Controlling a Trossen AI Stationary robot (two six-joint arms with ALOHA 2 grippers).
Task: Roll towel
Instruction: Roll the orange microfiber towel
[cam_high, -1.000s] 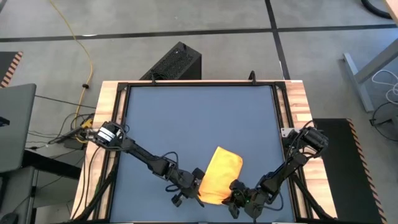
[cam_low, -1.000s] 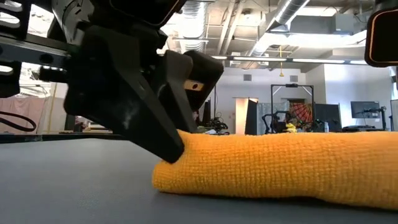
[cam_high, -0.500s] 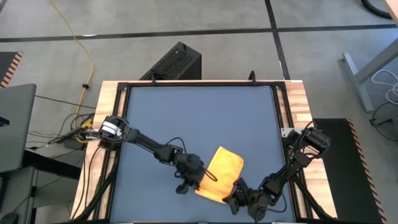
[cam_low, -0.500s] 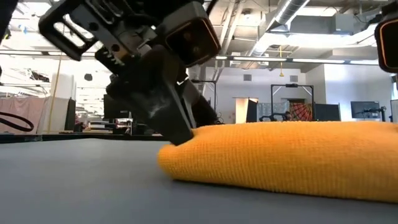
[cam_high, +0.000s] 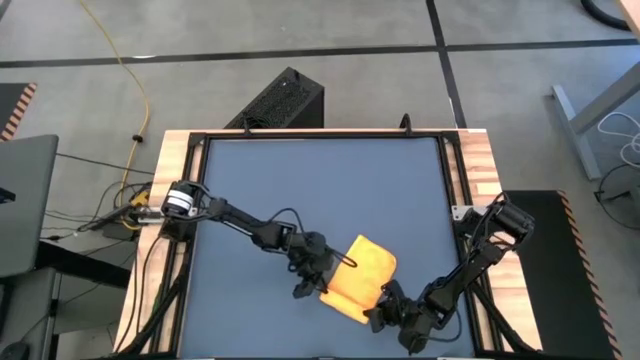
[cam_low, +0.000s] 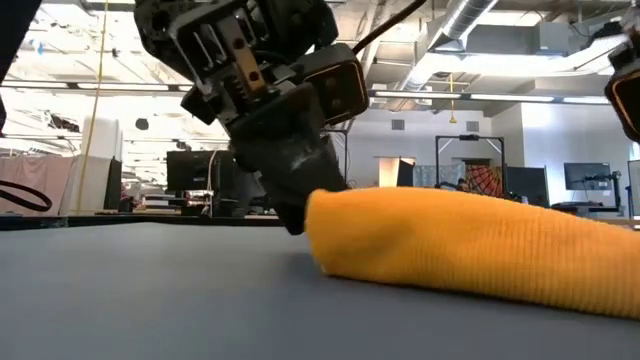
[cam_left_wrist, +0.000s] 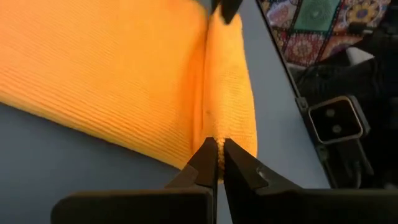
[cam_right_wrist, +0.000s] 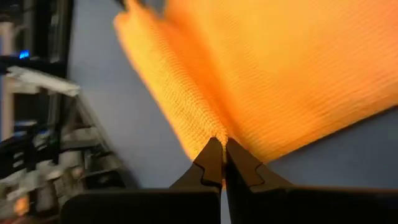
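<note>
I see the towel (cam_high: 360, 276) as soft yellow cloth with a fine ribbed weave. The table (cam_high: 320, 190) top is smooth, matt blue, edged in bare wood. Both claws look matt black plastic.

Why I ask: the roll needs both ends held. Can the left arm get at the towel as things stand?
Yes, it seems so: the left gripper is already shut on the towel at one edge, while the right gripper pinches the opposite end. Only the towel lies between them on the table.
</note>
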